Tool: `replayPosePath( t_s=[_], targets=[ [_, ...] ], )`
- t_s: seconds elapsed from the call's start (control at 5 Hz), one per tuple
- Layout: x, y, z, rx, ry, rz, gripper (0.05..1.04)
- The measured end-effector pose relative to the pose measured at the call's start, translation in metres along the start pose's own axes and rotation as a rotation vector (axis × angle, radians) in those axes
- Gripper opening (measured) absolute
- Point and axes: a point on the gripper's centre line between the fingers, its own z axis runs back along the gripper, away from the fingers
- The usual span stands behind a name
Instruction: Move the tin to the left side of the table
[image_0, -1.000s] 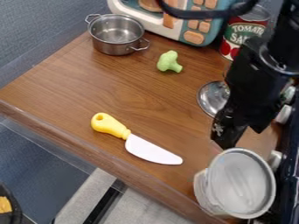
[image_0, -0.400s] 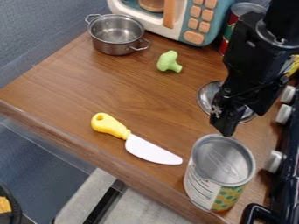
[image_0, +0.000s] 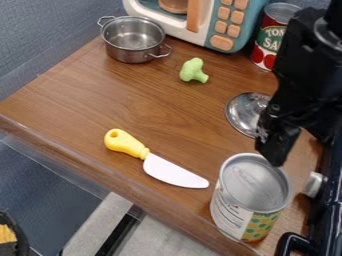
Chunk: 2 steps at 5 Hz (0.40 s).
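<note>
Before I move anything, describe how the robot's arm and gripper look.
The arm is black, built of chunky segments with a rounded, collar-like joint near the top of the view. The gripper is black too, with dark, blocky parts and a small patch of pale markings on its left side in the picture. No sleeve covers either.

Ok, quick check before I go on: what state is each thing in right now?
Green-and-yellow-label tin: upright, by the counter's front edge.
Gripper: at that tin's rim; contact unclear.
Red-label tin: upright, partly hidden by the arm.
Steel pot: upright, uncovered.
Yellow-handled toy knife: lying flat.
Toy broccoli: lying loose.
Round metal lid or dish: lying on the counter.
</note>
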Motion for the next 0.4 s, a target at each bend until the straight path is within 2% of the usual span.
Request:
replayPosePath(
  t_s=[0.2, 0.4],
  targets=[
    [-0.020, 0.017, -0.002, 0.016, 0.040, -0.070, 1.000],
    [-0.024, 0.035, -0.009, 0.025, 0.046, -0.114, 1.000]
  ],
)
